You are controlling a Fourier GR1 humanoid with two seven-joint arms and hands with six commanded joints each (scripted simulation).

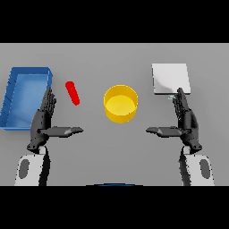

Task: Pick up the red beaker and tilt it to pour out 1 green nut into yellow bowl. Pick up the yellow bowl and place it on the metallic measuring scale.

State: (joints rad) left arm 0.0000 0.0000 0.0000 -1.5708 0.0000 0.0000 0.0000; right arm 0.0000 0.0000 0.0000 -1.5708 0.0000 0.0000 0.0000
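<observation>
A small red beaker [72, 93] stands upright on the grey table, left of centre. The yellow bowl [120, 103] stands at the middle, with nothing visible inside it. At the back right lies the flat metallic measuring scale [170, 78]. My left hand [44, 120] hovers open below and left of the beaker, thumb pointing toward the centre, apart from it. My right hand [184, 120] is open too, just in front of the scale's near edge, its fingertips close to that edge. No green nut shows.
A blue tray [16, 91] with raised walls sits at the far left, right beside my left hand's fingers.
</observation>
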